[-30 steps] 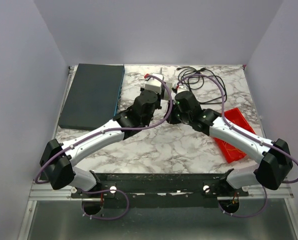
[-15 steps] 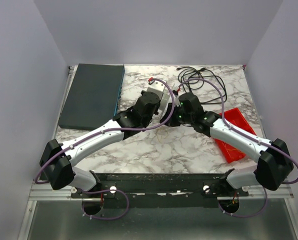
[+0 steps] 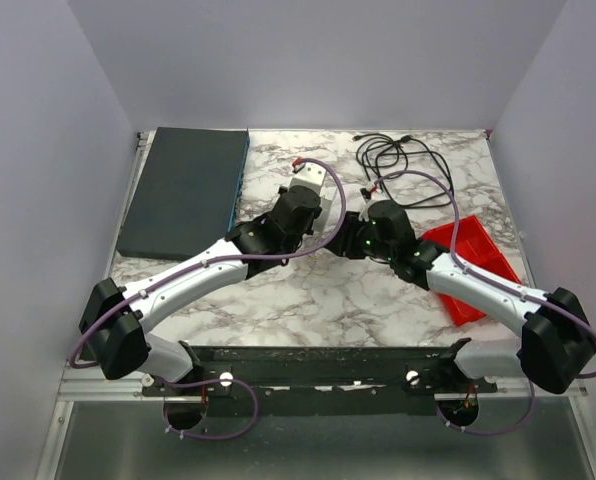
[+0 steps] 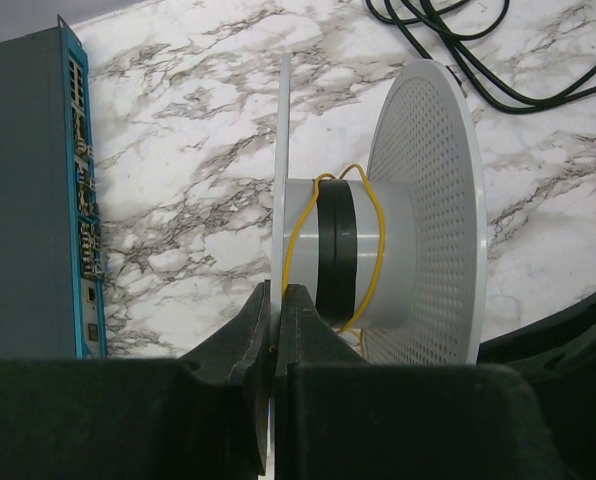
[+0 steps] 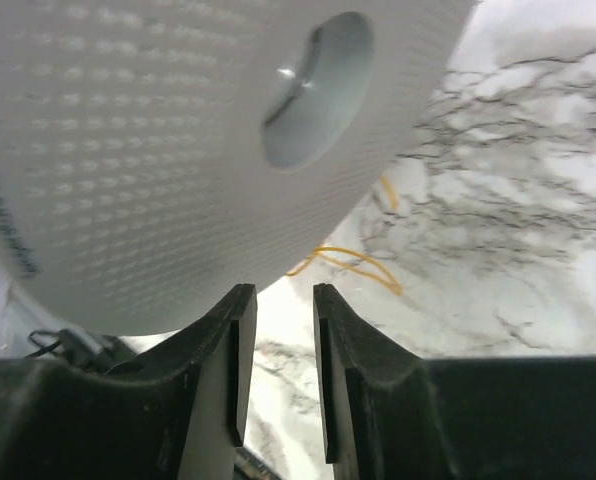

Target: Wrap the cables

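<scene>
My left gripper [image 4: 276, 300] is shut on the thin rim of one flange [image 4: 283, 150] of a white spool [image 4: 398, 250], which has a black band on its hub and a perforated second flange. A thin yellow wire [image 4: 380, 235] loops loosely round the hub. In the right wrist view the perforated flange [image 5: 158, 150] fills the upper left, with loose yellow wire loops [image 5: 353, 260] hanging in the air below it. My right gripper [image 5: 276, 310] is open with nothing between its fingers, just under that flange's edge. In the top view both grippers meet mid-table [image 3: 340, 238].
A dark grey box with a blue edge [image 3: 183, 190] lies at the back left, also in the left wrist view [image 4: 28, 200]. A black cord with plugs [image 3: 398, 160] lies coiled at the back. A red tray [image 3: 473, 265] sits at the right, under the right arm.
My right arm has moved only slightly nearer and to the right, its wrist now a little lower beside the spool. The left arm has stayed almost still, holding the spool.
</scene>
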Tool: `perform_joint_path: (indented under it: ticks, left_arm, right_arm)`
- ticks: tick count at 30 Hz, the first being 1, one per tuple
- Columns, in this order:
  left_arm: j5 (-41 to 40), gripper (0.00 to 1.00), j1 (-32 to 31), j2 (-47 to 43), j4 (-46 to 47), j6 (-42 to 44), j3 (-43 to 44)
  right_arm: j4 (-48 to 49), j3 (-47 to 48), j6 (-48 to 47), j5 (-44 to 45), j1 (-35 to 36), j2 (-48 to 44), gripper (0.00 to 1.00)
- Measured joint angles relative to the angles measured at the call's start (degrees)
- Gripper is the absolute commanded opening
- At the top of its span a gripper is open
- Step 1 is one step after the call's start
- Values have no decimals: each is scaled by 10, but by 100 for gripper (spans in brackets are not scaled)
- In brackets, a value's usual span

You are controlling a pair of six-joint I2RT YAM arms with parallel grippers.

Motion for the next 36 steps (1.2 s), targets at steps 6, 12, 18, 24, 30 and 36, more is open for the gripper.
perform_joint_path:
  ticks: [6, 12, 18, 24, 30, 36]
  left_arm:
    - [3, 0, 13, 0, -8, -16, 6]
    - [6, 0, 25, 3, -11, -27, 18]
    - [20, 0, 27, 13, -12, -30, 26]
    - [28, 0, 28, 16, -12, -32, 26]
    - [31, 0, 28, 16, -14, -33, 27]
    - [33, 0, 28, 16, -14, -33, 27]
  right_arm:
    - [65, -71, -7, 63, 0, 1, 45]
    - [131, -123, -13, 89, 8, 37, 46]
    - [211, -126, -15, 126, 47, 118, 48]
    - [234, -123, -9, 206, 57, 153, 49]
    - [304, -123, -14, 235, 57, 177, 50]
    - [363, -124, -15, 235, 57, 236, 45]
